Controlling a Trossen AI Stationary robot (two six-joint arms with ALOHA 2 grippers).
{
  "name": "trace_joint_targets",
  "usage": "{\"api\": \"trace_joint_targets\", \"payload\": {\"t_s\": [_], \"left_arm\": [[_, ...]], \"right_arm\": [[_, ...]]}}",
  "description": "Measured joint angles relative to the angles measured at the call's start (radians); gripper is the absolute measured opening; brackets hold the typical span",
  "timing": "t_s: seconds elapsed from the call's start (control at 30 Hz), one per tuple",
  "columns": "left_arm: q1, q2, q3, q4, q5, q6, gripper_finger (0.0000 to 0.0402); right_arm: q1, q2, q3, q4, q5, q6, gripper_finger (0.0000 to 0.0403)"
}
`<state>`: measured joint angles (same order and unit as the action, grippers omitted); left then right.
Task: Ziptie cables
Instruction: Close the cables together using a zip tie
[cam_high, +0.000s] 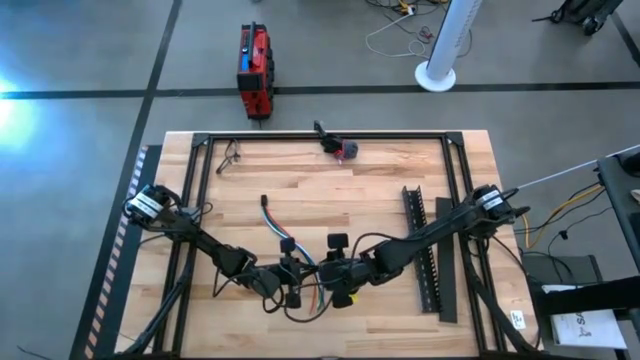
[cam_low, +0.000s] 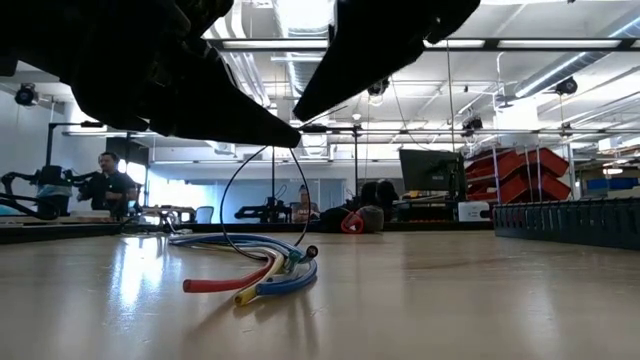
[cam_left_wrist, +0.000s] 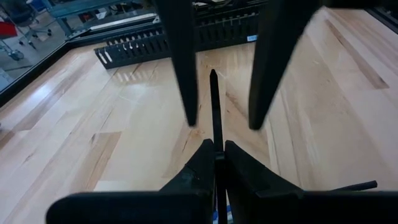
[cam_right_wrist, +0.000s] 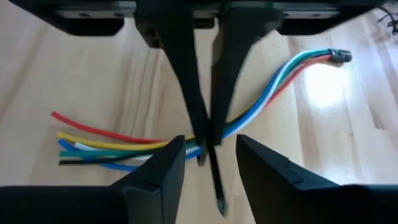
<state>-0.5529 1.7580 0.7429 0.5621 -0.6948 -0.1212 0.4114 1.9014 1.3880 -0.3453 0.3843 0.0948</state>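
Both claws meet low over the cables near the surface's front edge.
Left claw is clamped on a thin black zip tie; right claw hangs with fingers apart, straddling the tie above the wires.

- Bare table lies open from 10 to 1 o'clock of the cables.
- Toothed black strips block the 3 o'clock side.
- Both grippers crowd 6 o'clock.
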Motion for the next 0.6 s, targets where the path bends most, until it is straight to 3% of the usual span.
{"api": "trace_joint_targets", "payload": {"t_s": [0.6], "left_arm": [[0.000, 0.001, -0.003, -0.005, -0.008, -0.010, 0.0003]], "right_arm": [[-0.020, 0.041, 0.000, 0.101, 0.020, -0.001, 0.0073]]}}
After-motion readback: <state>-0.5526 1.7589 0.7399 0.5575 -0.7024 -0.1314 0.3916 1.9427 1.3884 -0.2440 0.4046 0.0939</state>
